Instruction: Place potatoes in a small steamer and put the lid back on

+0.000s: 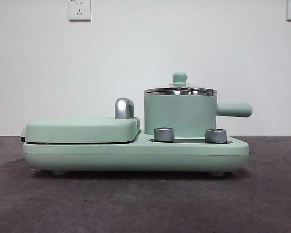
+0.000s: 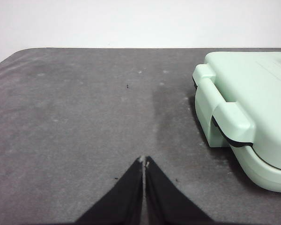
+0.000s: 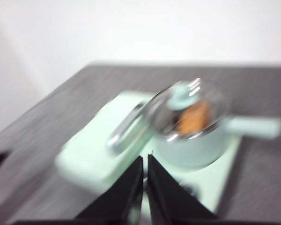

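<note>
Both grippers empty, jaws pressed together.

Left gripper hangs over bare table beside the griddle; right gripper is held up in front of the appliance, its picture blurred. Lid rests on the small steamer, potato inside under the glass, with the griddle right beside the pot.

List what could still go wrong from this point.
1. The right wrist view is motion-blurred, so the right gripper, jaws shut, seems to be moving near the mint-green steamer pot; a low swing might clip the clear glass lid's green knob and shift it.
2. The orange-brown potato shows through the glass; if it sits high, the lid may not be fully seated, though the front view shows it level.
</note>
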Robot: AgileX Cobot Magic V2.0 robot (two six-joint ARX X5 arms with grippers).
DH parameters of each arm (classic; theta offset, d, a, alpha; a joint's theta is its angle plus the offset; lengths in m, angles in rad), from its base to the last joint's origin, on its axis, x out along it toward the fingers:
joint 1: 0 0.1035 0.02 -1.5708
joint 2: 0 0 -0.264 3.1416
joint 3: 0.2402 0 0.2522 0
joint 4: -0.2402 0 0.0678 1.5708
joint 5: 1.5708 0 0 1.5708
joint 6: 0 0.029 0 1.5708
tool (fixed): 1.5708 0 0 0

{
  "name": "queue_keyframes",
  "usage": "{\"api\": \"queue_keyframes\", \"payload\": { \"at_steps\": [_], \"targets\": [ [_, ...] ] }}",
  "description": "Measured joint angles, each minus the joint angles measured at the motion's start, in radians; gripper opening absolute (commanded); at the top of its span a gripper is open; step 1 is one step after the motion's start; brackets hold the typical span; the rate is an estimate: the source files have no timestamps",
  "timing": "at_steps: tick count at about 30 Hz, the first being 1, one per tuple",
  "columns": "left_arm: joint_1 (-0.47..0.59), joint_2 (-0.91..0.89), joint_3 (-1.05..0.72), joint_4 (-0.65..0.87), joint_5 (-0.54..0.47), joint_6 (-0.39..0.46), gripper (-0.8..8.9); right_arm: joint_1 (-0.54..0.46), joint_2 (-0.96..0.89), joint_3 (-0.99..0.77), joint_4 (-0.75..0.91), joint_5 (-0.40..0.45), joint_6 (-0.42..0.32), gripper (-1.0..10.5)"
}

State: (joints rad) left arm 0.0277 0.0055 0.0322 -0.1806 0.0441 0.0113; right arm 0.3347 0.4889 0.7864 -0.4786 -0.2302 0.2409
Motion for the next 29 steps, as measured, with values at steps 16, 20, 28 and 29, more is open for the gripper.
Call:
{"api": "queue_keyframes", "payload": {
  "at_steps": [16,20,28,29],
  "targets": [
    [0.000,0.000,0.000,0.000,0.000,0.000,0.05,-0.355,-0.427,-0.742,0.360,0.235,-0.186,0.1],
    [0.000,0.000,0.000,0.000,0.000,0.000,0.05,-0.355,-0.478,-0.771,0.349,0.239,-0.187,0.1],
    [0.000,0.000,0.000,0.000,0.000,0.000,0.05,-0.355,-0.484,-0.770,0.310,0.256,-0.187,0.1],
    [0.000,0.000,0.000,0.000,0.000,0.000,0.05,-0.355,-0.484,-0.770,0.310,0.256,-0.187,0.1]
  ]
}}
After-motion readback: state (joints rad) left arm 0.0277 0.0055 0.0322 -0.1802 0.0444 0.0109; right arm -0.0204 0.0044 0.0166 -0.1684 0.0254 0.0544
